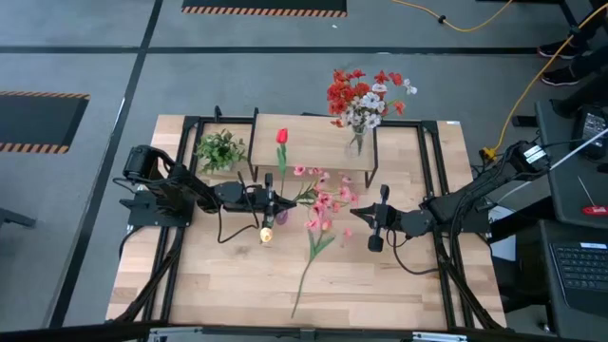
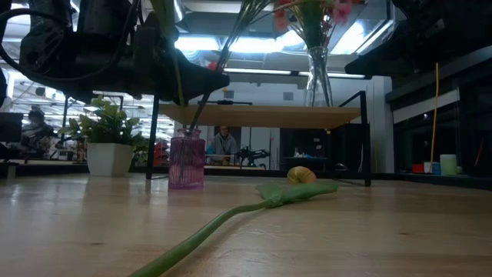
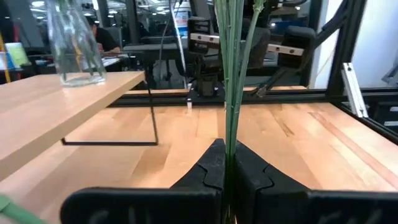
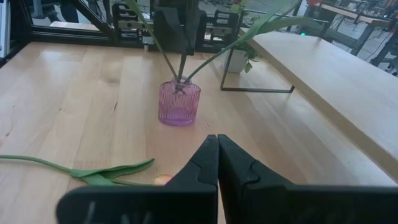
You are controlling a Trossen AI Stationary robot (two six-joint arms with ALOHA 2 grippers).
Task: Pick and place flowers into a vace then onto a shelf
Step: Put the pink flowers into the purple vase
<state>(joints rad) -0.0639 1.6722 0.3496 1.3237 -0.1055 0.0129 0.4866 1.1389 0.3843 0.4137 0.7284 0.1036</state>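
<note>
A pink ribbed vase (image 4: 179, 102) stands on the table in front of the shelf (image 1: 313, 142). Green flower stems (image 2: 201, 108) rise out of it. My left gripper (image 3: 225, 146) is above the vase, shut on those stems. A red tulip bloom (image 1: 281, 136) and pink blooms (image 1: 323, 199) show near it from above. A yellow-bloomed flower (image 2: 301, 175) lies flat on the table, its long stem (image 1: 306, 271) pointing at the near edge. My right gripper (image 4: 217, 140) hovers shut right of the vase, facing it and touching nothing. My left gripper pinches a few green stems (image 3: 230, 127) between its two fingers, well above the vase's mouth. The fingers come level from the table's left and lie across the stems. The stems stand roughly upright, their lower ends in the pink vase (image 2: 187, 160).
A clear glass vase (image 3: 74, 43) with red and white flowers (image 1: 366, 95) stands on the shelf's right end. A small green potted plant (image 2: 108, 142) stands left of the shelf. Black frame rails (image 1: 180, 218) run along both table sides. People show beyond the table.
</note>
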